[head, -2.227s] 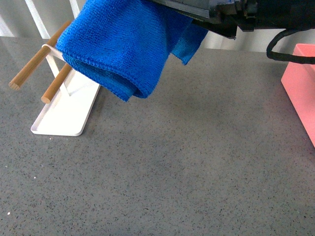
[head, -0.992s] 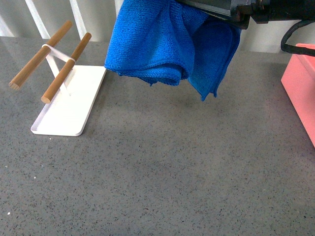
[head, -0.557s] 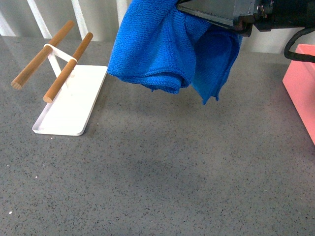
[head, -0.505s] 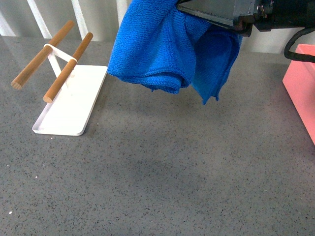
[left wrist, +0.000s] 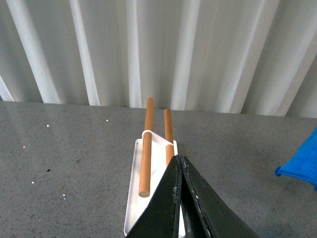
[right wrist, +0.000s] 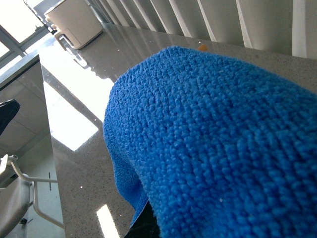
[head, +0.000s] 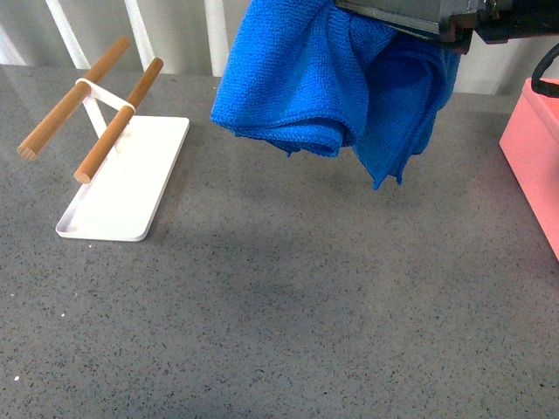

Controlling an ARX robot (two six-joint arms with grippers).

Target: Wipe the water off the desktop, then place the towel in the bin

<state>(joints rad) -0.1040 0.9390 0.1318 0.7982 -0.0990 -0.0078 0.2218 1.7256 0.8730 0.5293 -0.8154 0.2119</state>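
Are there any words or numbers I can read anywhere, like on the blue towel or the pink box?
None. No words, numbers or signs show on the towel, the bin, the white tray or the desktop in any view.

Right arm [head: 511, 22] enters high from the right side of the front view. Right gripper [head: 403, 12] is clamped on the towel [head: 297, 78], which hangs free beneath it; fingertips buried in the cloth, not visible. Left arm is outside the front view; the left gripper [left wrist: 179, 163] has its two dark fingers pressed together, nothing between them.
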